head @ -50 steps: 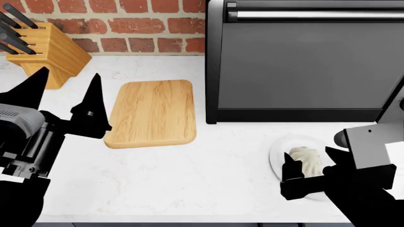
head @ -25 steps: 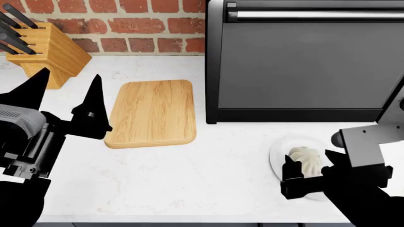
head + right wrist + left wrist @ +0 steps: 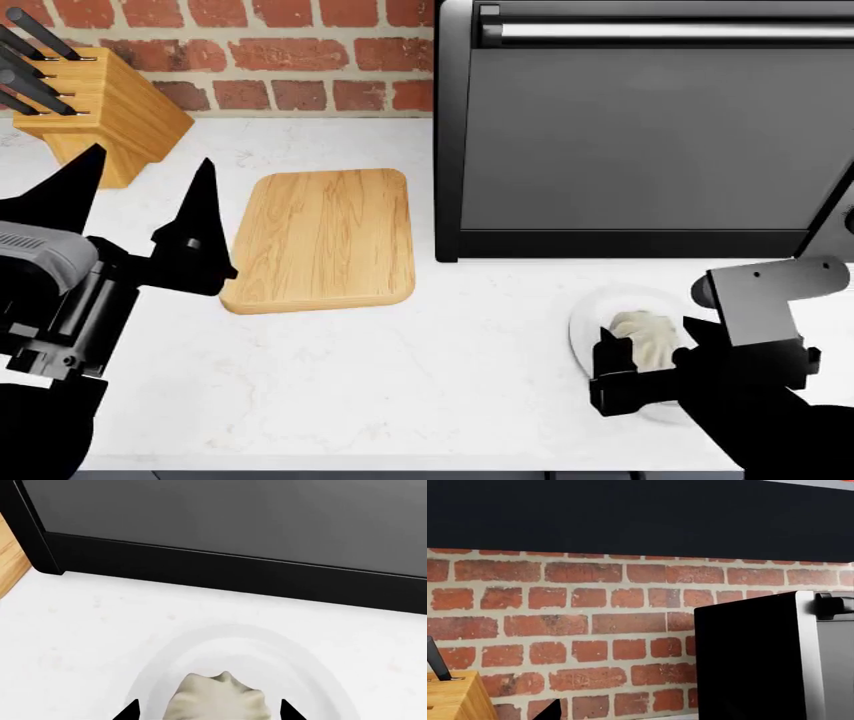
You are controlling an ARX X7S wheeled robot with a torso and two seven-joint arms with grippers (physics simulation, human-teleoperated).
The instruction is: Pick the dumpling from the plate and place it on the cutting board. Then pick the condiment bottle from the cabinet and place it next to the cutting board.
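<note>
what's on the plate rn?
Just the dumpling, sitting on the white plate. The right gripper straddles it, one fingertip either side. The near part of the plate is hidden by the gripper in the head view, so anything there can't be seen.

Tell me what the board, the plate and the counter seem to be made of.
The cutting board looks like light wood with a matte finish: grain lines run along it. The plate looks like white glazed ceramic, smooth and plain, though plastic is possible. The counter looks like polished white marble or stone, with faint grey veins.
</note>
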